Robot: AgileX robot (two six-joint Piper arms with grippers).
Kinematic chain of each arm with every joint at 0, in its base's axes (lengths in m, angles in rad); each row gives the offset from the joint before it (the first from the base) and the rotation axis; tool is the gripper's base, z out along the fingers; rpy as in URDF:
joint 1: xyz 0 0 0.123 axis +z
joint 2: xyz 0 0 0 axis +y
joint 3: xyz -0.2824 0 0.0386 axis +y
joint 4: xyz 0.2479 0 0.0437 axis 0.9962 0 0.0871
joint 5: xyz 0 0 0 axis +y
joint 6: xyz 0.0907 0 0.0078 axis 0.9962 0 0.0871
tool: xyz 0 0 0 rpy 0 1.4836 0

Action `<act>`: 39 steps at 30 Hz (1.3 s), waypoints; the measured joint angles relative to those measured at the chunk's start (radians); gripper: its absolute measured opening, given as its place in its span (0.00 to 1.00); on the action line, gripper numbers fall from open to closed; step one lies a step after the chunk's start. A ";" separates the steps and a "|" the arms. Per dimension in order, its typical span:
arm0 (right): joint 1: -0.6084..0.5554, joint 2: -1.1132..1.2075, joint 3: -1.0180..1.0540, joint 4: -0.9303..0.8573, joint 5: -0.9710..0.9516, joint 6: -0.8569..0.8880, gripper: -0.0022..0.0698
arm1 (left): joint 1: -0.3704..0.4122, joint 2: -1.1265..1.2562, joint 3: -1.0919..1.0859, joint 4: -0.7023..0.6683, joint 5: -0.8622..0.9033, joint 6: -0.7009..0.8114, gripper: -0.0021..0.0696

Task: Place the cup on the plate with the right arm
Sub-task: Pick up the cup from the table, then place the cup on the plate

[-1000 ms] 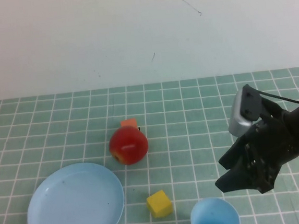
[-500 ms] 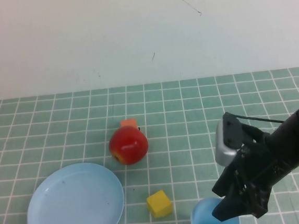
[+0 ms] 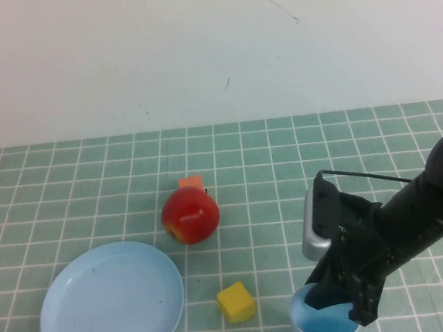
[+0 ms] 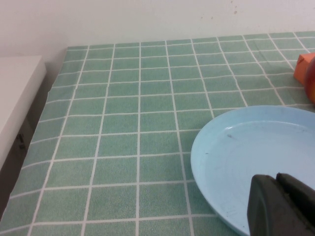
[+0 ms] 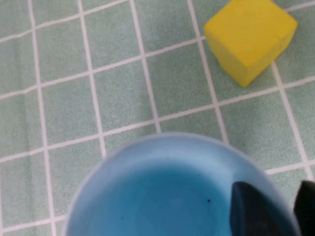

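At the near edge of the green tiled worktop (image 3: 282, 153) stands the cup (image 3: 322, 325), upright and open side up. The right hand (image 3: 338, 305) reaches down over its right rim; in the right wrist view one dark finger (image 5: 256, 209) sits inside the cup (image 5: 167, 196) and the other just outside the wall, straddling the rim, though I cannot tell whether they press on it. Just to the cup's left lies a yellow cube (image 3: 236, 301). Farther left, well apart, rests the plate (image 3: 112, 304). The left hand (image 4: 283, 206) hovers short of the plate, fingers together. Beyond sits a red apple (image 3: 190, 216), an orange block (image 3: 191, 183) just behind it.
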 joint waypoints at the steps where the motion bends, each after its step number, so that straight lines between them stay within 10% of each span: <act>1: 0.000 0.000 0.000 0.000 -0.004 -0.011 0.26 | 0.000 0.000 0.000 0.000 0.000 0.000 0.02; 5: 0.000 0.000 -0.002 0.000 -0.002 -0.043 0.09 | 0.000 0.000 0.000 0.000 0.000 0.000 0.02; 39: 0.265 0.341 -0.489 0.573 -0.152 -0.257 0.07 | 0.000 0.000 0.000 0.000 0.000 -0.003 0.02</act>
